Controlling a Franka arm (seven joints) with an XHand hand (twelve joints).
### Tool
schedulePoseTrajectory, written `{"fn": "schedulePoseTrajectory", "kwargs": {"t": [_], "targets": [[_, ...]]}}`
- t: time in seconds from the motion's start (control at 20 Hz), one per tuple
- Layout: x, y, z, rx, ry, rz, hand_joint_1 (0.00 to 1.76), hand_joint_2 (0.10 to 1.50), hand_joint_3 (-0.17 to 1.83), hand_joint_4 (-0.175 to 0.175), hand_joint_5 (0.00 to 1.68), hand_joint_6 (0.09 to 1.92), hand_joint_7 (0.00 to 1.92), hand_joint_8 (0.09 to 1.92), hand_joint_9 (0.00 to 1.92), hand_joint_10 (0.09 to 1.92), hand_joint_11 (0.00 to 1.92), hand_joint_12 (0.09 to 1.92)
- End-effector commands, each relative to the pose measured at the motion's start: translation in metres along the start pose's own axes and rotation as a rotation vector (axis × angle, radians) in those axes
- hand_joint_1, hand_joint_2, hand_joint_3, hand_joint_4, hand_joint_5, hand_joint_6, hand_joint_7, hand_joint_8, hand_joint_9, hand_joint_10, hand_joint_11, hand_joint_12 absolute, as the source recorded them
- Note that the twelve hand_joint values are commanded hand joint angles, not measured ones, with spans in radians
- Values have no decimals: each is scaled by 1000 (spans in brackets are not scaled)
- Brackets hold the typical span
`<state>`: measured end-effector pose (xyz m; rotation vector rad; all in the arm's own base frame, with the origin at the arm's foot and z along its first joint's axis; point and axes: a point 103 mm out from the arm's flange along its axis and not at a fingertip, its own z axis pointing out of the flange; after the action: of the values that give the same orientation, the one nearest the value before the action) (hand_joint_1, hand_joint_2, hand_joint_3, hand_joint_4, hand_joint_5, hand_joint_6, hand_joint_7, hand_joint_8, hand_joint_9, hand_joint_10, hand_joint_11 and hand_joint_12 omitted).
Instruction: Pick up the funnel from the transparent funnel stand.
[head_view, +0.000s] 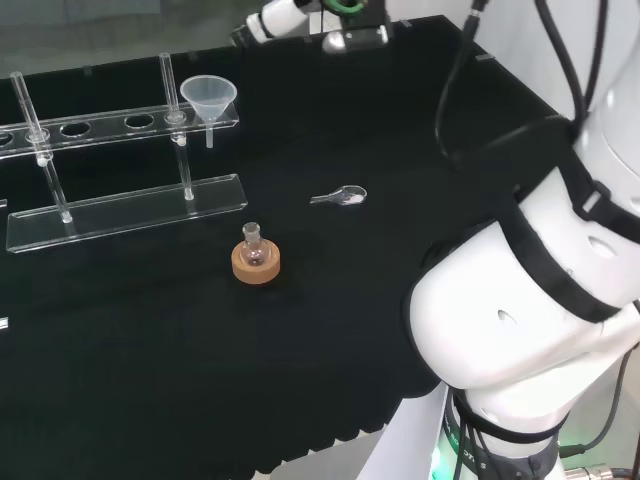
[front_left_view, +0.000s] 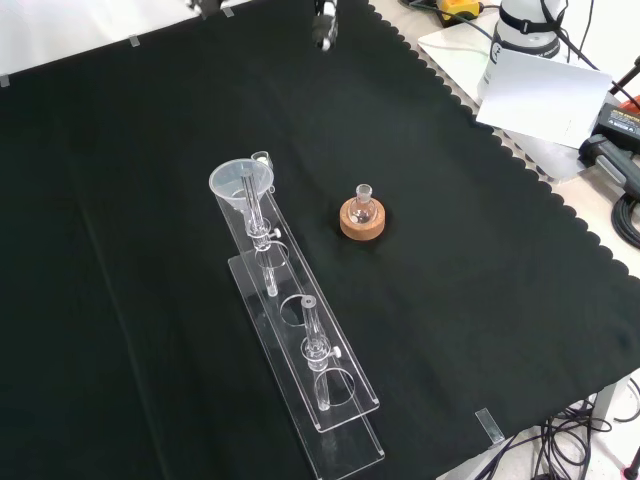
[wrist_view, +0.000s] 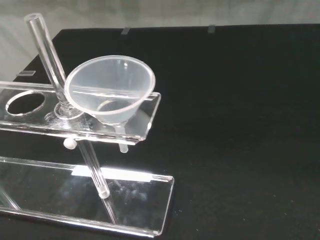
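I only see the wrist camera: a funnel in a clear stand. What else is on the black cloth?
Observer: A small round flask sits on a cork ring, right of the funnel in the front view.
Operator: Is it touching the stand?
Observer: No, black cloth shows between it and the funnel stand.
Operator: Anything more?
Observer: In the head view, a small spoon-like thing lies up and right of the flask.
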<state>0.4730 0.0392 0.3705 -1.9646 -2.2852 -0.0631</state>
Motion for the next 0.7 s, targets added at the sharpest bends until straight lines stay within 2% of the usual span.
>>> {"fn": "schedulePoseTrajectory", "kwargs": {"t": [0.05, 0.35, 0.7], "targets": [[73, 77, 30, 85, -76, -57, 497, 581, 80, 26, 0, 87, 0, 87, 0, 87, 0, 87], [96, 97, 51, 112, -81, -65, 511, 584, 76, 24, 0, 87, 0, 87, 0, 87, 0, 87], [95, 93, 69, 170, -64, -55, 524, 589, 74, 23, 0, 87, 0, 87, 0, 87, 0, 87]]}}
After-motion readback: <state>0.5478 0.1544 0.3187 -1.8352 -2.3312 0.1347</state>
